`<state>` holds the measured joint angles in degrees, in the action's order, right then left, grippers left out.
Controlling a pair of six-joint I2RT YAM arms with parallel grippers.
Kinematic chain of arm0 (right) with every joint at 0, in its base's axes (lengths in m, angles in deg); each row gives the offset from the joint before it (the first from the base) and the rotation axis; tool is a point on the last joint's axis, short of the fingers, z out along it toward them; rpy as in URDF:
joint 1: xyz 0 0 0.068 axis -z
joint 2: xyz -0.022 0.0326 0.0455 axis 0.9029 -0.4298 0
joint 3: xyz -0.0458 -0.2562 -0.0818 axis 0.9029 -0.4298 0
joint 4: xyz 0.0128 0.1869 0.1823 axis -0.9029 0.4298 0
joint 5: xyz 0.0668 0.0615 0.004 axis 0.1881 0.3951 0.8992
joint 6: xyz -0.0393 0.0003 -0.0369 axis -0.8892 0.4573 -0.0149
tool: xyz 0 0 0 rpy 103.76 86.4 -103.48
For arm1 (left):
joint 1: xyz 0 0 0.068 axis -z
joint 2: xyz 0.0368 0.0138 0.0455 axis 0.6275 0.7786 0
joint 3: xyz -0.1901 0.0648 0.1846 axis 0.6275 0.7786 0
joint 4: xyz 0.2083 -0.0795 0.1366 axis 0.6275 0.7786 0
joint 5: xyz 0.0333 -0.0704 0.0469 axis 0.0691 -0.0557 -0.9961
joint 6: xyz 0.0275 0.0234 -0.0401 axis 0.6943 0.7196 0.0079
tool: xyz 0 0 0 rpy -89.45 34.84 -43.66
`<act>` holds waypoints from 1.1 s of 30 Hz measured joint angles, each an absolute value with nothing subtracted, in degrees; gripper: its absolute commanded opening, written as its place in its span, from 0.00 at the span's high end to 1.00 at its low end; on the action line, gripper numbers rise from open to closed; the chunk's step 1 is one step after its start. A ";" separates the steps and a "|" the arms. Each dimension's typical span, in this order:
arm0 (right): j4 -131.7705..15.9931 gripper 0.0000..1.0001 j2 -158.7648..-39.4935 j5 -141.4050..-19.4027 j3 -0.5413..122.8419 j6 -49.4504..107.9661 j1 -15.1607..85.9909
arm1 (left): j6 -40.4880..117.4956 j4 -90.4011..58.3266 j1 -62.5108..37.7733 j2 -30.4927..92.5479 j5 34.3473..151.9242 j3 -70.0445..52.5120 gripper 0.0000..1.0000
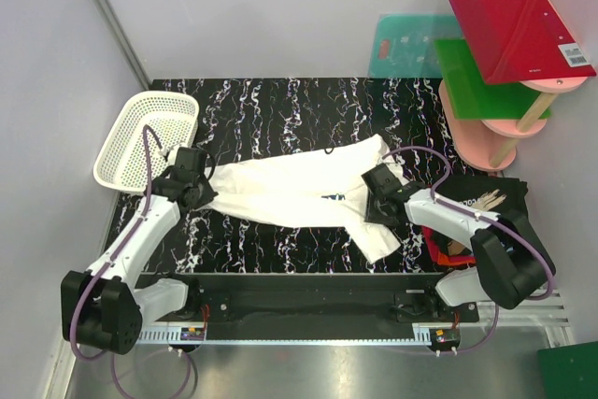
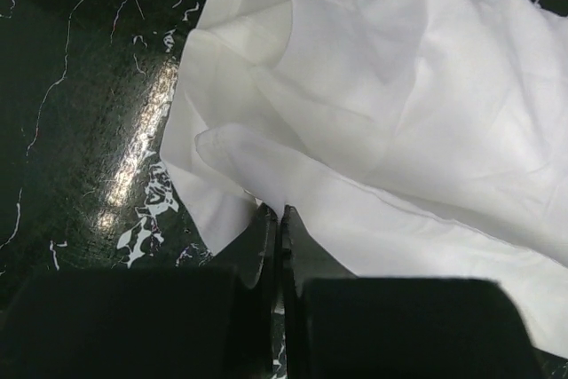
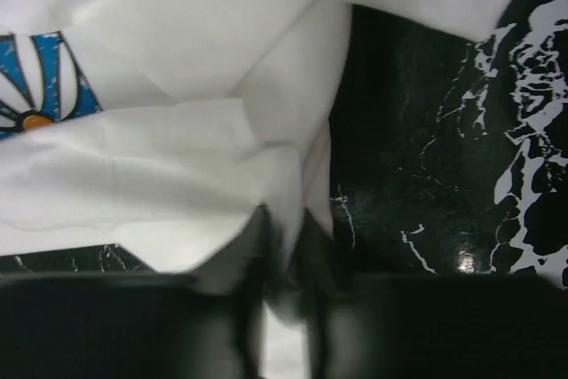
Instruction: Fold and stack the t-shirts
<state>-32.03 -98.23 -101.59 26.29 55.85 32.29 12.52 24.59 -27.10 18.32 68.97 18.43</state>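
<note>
On the dark surface, my left gripper and right gripper each pinch the white t-shirt, so I should fold evenly, cloth taut.

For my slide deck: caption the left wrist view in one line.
The left jaws pinch an edge of the white t-shirt, rumpled on the black marbled table.

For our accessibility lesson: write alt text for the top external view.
Two robot arms grip a white t-shirt stretched across a black marbled table, the left gripper at its left end, the right gripper at its right end. A white mesh basket sits far left; a black t-shirt lies at right.
</note>
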 measured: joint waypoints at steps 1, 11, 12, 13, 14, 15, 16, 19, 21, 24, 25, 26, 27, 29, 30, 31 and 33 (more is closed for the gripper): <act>-31.81 1.00 -98.21 -100.84 26.33 56.07 32.29 | 12.52 24.76 -27.10 18.97 68.95 18.43 1.00; -27.02 1.00 -91.06 -98.96 27.95 56.70 32.27 | 12.04 26.08 -27.10 19.76 69.00 18.41 1.00; -26.47 1.00 -89.79 -99.03 28.59 56.55 32.27 | 12.00 26.53 -27.10 18.95 69.00 18.34 1.00; -25.97 1.00 -88.20 -99.22 29.35 56.29 32.27 | 11.98 27.02 -27.10 17.97 69.02 18.17 1.00; -25.58 1.00 -86.56 -99.57 30.07 55.96 32.27 | 11.91 27.34 -27.10 17.05 68.97 17.86 1.00; -25.40 1.00 -84.29 -100.21 30.88 55.55 32.23 | 11.89 27.69 -27.10 15.80 69.00 17.30 1.00; -25.32 1.00 -82.06 -101.13 31.56 54.98 32.23 | 11.89 28.00 -27.10 14.36 68.97 16.55 1.00; -24.97 1.00 -76.26 -103.77 33.68 52.86 32.20 | 12.15 28.44 -27.10 8.88 68.80 13.91 1.00; -24.66 1.00 -72.24 -105.61 35.14 51.09 32.16 | 12.65 28.52 -27.08 4.90 68.60 12.05 1.00; -24.20 1.00 -67.59 -107.16 36.56 48.94 32.14 | 13.94 28.87 -27.01 -0.30 68.82 9.34 1.00; -24.03 1.00 -65.86 -107.38 36.91 48.22 32.05 | 14.42 29.03 -26.95 -2.03 69.10 8.60 1.00; -23.83 1.00 -64.55 -107.44 37.18 47.74 31.99 | 14.86 29.33 -26.90 -3.78 69.48 7.96 1.00; -23.52 1.00 -62.52 -107.22 37.48 47.04 31.85 | 15.28 29.70 -26.86 -5.48 69.80 7.44 1.00; -23.24 1.00 -58.98 -106.31 37.74 46.08 31.79 | 16.09 30.80 -26.81 -10.01 71.18 6.80 1.00; -23.06 1.00 -56.68 -105.59 37.87 45.56 31.75 | 16.43 31.78 -26.81 -12.41 71.88 6.48 1.00; -22.82 1.00 -54.25 -104.62 38.01 45.10 31.68 | 16.81 32.98 -26.81 -14.80 72.67 5.97 1.00; -22.32 1.00 -49.10 -102.18 38.55 44.01 31.59 | 17.44 35.71 -26.81 -19.63 73.96 4.05 1.00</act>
<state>-22.32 -49.10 -102.18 38.55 44.01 31.59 17.44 35.71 -26.81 -19.63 73.96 4.05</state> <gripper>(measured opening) 0.033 0.016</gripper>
